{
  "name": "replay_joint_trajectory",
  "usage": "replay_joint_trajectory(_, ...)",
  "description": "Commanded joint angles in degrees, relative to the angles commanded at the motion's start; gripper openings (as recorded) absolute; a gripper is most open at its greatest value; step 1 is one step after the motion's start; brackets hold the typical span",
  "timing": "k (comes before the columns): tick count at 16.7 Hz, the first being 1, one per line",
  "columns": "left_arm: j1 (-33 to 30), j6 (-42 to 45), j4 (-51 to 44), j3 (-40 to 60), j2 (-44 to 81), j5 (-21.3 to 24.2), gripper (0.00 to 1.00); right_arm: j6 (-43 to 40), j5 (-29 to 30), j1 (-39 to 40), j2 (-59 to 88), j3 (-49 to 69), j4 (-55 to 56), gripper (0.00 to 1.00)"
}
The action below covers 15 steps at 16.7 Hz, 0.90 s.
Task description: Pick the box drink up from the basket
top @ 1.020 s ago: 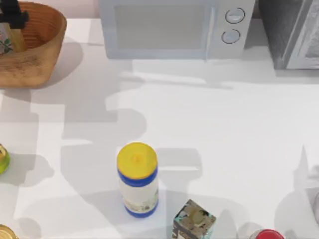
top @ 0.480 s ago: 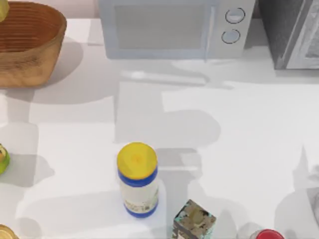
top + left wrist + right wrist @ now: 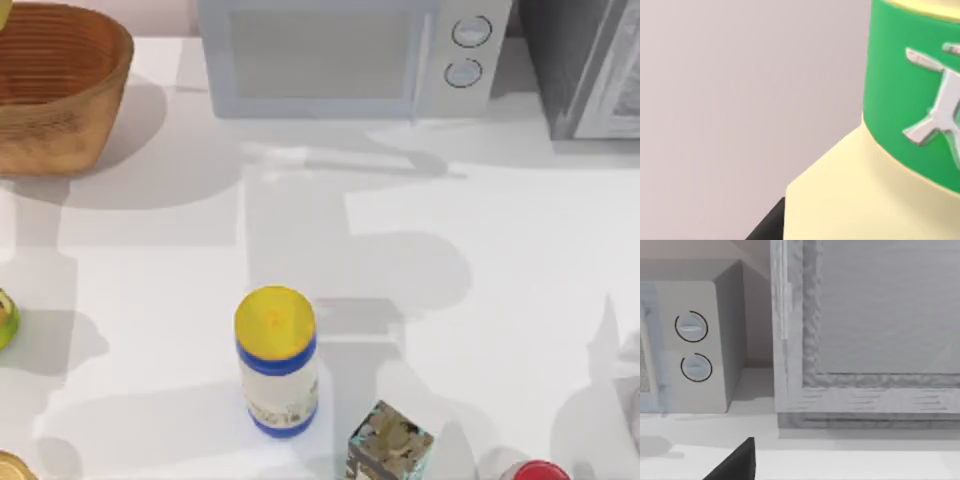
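The orange-brown woven basket (image 3: pixel 60 90) sits at the table's far left corner with nothing showing inside it. A sliver of the pale yellow box drink (image 3: pixel 4 12) shows at the top view's upper left corner, above the basket. Up close in the left wrist view, the box drink (image 3: pixel 850 195) is cream-yellow with a green printed band. A dark finger (image 3: pixel 766 227) of my left gripper presses against its side, so the gripper is shut on it. My right gripper (image 3: pixel 737 462) shows as a dark part low in the right wrist view, facing the grey cabinet.
A white microwave (image 3: pixel 340 55) and a grey cabinet (image 3: pixel 590 65) line the back. A yellow-capped blue-and-white cylinder (image 3: pixel 276 360), a dark patterned box (image 3: pixel 390 445) and a red item (image 3: pixel 538 470) stand near the front. A green object (image 3: pixel 5 320) sits at the left edge.
A second ago my left gripper held the carton inside the basket. It has lifted the carton up and out past the top view's upper left corner. The arm's shadow has slid right.
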Motion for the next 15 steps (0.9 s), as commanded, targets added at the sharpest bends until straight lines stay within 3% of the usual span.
replay_joint_trajectory(6,-1.3,-0.3,-4.4,-13.8,-18.7,-1.8,0.0,0.0,0.0,0.0,0.0,0.0,0.0,1.0)
replay_joint_trajectory(15,-4.0,-1.1,-12.7,-52.8,-74.8,-4.9,0.0,0.0,0.0,0.0,0.0,0.0,0.0,1.0)
